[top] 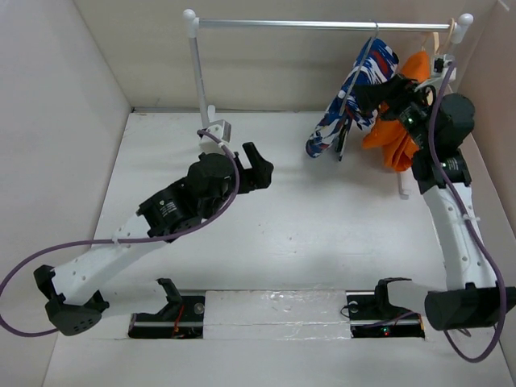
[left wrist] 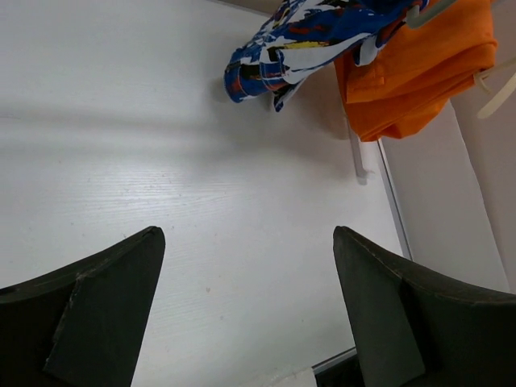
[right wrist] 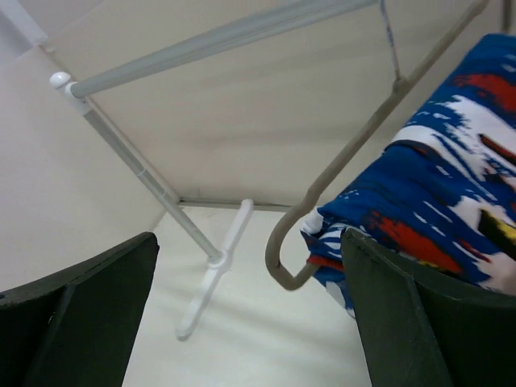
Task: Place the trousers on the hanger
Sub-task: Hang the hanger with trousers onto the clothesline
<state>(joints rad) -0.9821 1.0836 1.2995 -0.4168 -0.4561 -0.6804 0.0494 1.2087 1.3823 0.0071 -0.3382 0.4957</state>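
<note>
Dark blue streaked with jagged red, white, yellow and black is shown on the trousers (right wrist: 435,201), beside the right jaw of the right gripper (right wrist: 250,242). The hanger (right wrist: 351,145) between those jaws is grey. A plain orange garment (left wrist: 419,64) is seen beyond the dark jaws of the left gripper (left wrist: 248,234).

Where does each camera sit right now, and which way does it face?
Top external: above and behind the robot, looking down on the table and rail; left arm and right arm show.
Left wrist: on the left hand, facing across the table toward the trousers; its fingers show.
Right wrist: on the right hand, facing up at the hanger and rail; its fingers show.
Shared: all three show the trousers.
</note>
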